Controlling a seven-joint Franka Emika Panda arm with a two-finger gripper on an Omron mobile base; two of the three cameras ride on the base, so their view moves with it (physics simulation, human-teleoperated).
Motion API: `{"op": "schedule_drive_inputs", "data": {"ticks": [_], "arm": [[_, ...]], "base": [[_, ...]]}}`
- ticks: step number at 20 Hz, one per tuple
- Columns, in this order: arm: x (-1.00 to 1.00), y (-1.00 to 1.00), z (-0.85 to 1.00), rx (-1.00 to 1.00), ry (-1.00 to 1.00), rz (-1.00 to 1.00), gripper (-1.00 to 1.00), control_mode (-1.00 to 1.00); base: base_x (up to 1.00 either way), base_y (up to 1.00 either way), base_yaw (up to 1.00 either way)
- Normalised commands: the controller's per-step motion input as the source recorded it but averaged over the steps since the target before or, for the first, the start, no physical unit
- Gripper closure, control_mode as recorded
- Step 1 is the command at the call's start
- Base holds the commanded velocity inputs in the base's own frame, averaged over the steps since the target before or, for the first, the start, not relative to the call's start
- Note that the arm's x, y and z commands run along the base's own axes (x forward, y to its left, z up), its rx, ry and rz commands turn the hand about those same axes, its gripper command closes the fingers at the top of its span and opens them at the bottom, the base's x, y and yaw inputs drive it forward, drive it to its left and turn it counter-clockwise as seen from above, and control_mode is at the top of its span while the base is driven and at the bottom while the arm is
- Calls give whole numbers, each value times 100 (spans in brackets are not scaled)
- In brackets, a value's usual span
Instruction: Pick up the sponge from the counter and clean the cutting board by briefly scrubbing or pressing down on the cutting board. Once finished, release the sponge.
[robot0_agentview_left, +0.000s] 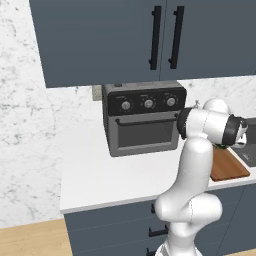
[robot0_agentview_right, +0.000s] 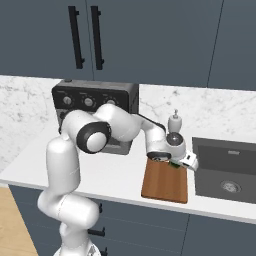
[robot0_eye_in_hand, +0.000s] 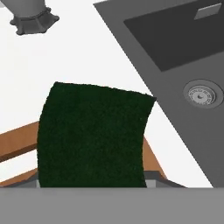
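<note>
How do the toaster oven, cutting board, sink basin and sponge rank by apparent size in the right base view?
1. toaster oven, though the arm hides part of it
2. sink basin
3. cutting board
4. sponge, just a sliver at the gripper

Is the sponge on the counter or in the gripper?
In the gripper: the sponge sits at the fingertips, above the cutting board's far end.

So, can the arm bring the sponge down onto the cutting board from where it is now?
Probably yes: the sponge sits in the fingers over the cutting board's far corner, and nothing lies between them.
</note>
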Motion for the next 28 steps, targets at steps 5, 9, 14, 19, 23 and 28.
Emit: {"op": "schedule_drive_inputs", "data": {"ticks": [5, 9, 14, 19, 23, 28], "arm": [[-3, 0, -2, 0, -14, 0, 100, -100], [-33, 1, -19, 0, 1, 0, 100, -100], [-54, 1, -10, 0, 13, 0, 100, -100], [-65, 0, 0, 0, 19, 0, 100, -100], [-76, 0, 0, 0, 17, 0, 100, -100], [-60, 0, 0, 0, 8, 0, 100, -100]], "base": [[0, 0, 0], [0, 0, 0], [0, 0, 0], [0, 0, 0], [0, 0, 0], [0, 0, 0]]}}
